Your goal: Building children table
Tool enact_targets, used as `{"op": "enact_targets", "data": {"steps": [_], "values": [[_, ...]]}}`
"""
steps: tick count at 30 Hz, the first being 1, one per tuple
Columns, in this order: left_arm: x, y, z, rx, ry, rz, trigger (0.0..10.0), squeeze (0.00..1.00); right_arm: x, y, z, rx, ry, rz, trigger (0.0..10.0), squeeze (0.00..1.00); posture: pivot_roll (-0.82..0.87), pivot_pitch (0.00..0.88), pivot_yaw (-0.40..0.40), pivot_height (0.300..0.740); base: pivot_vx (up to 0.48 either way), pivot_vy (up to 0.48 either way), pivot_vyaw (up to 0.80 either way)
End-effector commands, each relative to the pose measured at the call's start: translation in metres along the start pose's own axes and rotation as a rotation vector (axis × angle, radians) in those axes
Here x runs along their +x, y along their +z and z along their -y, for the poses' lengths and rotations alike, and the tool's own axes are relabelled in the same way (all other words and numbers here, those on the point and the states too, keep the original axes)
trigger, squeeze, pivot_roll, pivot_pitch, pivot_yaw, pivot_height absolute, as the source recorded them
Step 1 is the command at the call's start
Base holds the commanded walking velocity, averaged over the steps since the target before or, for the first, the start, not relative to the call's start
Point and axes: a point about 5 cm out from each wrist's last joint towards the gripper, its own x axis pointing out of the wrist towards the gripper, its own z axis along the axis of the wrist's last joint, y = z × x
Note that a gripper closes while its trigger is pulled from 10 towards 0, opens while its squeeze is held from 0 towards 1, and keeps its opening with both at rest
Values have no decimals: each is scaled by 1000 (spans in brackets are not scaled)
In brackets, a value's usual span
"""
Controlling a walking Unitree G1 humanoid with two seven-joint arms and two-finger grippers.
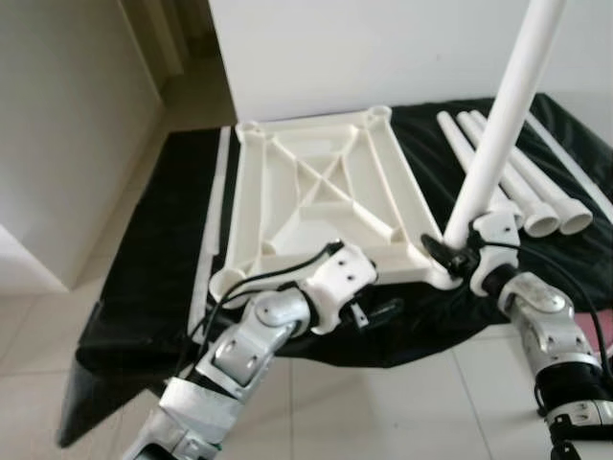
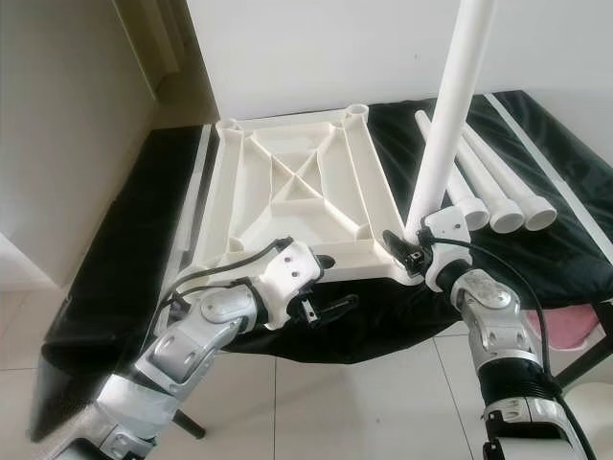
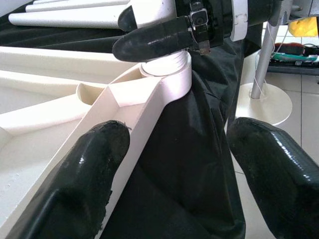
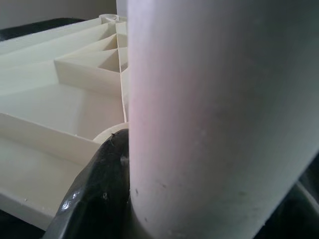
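A cream tabletop [image 1: 287, 206] lies upside down on a black cloth, ribs facing up. My right gripper [image 1: 450, 251] is shut on a white table leg [image 1: 503, 115], which stands upright and slightly tilted in the near right corner socket [image 3: 167, 74]. In the right wrist view the leg [image 4: 219, 114] sits against one black finger [image 4: 99, 194]. My left gripper [image 1: 374, 310] is open at the tabletop's near edge, just left of that corner. In its wrist view the tabletop's rim [image 3: 124, 144] runs between its fingers, and nothing is gripped.
Three spare white legs [image 1: 536, 192] lie on the cloth at the right. Thin white strips lie along the left [image 1: 215, 211] and far right [image 1: 575, 163]. The black cloth [image 1: 153, 259] drapes over the work table's edge, above the tiled floor. A white wall corner [image 1: 57, 125] stands to the left.
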Motion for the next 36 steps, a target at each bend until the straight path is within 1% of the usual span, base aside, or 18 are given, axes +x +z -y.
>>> {"op": "enact_targets", "data": {"steps": [1, 4, 9, 10, 12, 13, 14, 17, 18, 20, 22, 25, 27, 28, 29, 31, 34, 36], "values": [[-1, 0, 6, 4, -102, -11, 10000, 0, -4, -13, -4, 41, -11, -43, 10000, 0, -102, 0, 81, 740, 0, 0, 0], [-1, 0, 5, 6, -103, -12, 10000, 0, -4, -15, -6, 62, -68, -45, 10000, 0, -106, 0, 84, 740, 0, 0, 0], [-1, 0, 4, 6, -101, -11, 10000, 0, -2, -17, -9, 44, -119, -71, 10000, 0, -110, 0, 84, 740, 0, 0, 0], [-1, 0, 4, 4, -99, -10, 10000, 0, -2, -19, -10, 49, -171, -91, 10000, 0, -111, 0, 84, 740, 0, 0, 0], [-1, 0, 4, 3, -99, -10, 10000, 0, -1, -23, -12, 93, -294, -126, 10000, 0, -113, 0, 86, 740, 0, 0, 0], [-1, 1, 4, 2, -99, -10, 10000, 0, -1, -24, -13, 111, -333, -137, 10000, 0, -113, 0, 86, 740, 0, 0, 0], [-1, 1, 4, 2, -99, -10, 10000, 0, -1, -24, -13, 111, -333, -137, 10000, 0, -113, 0, 86, 740, 0, 0, 0], [-2, 0, 4, 5, -101, -12, 10000, 0, -1, -23, -19, 143, -456, -140, 10000, 0, -114, 0, 88, 740, 0, 0, 0], [-2, 0, 4, 5, -101, -12, 10000, 0, -1, -23, -19, 143, -456, -140, 10000, 0, -114, 0, 88, 740, 0, 0, 0], [-2, 0, 4, 4, -101, -13, 10000, 0, -2, -22, -24, 178, -536, -126, 10000, 0, -114, 0, 86, 740, 0, 0, 0], [-1, 0, 4, 4, -100, -12, 10000, 0, -2, -19, -30, 195, -590, -113, 10000, 0, -115, 0, 83, 740, 0, 0, 0], [-1, 0, 4, 4, -99, -12, 10000, 0, -2, -19, -33, 199, -609, -108, 10000, 0, -115, 0, 83, 740, 0, 0, 0], [-1, 1, 3, 3, -95, -11, 10000, 0, -1, -18, -43, 248, -775, -113, 10000, 0, -115, 0, 78, 740, 0, 0, 0], [0, 1, 3, 3, -94, -11, 10000, 0, 0, -17, -48, 270, -829, -125, 10000, 0, -115, 0, 78, 740, 0, 0, 0], [0, 1, 3, 3, -94, -11, 10000, 0, 0, -17, -48, 270, -829, -125, 10000, 0, -115, 0, 78, 740, 0, 0, 0], [0, 1, 3, 1, -91, -9, 10000, 0, 1, -16, -57, 296, -866, -137, 10000, 0, -109, 0, 70, 740, 0, 0, 0], [-1, 1, 4, -3, -89, -7, 10000, 0, 5, -12, -67, 297, -845, -138, 10000, 0, -107, 0, 66, 740, 0, 0, 0], [-1, 0, 4, -2, -87, -9, 10000, 0, 1, -10, -61, 283, -857, -131, 10000, 0, -110, 0, 60, 740, 0, 0, 0]]}}
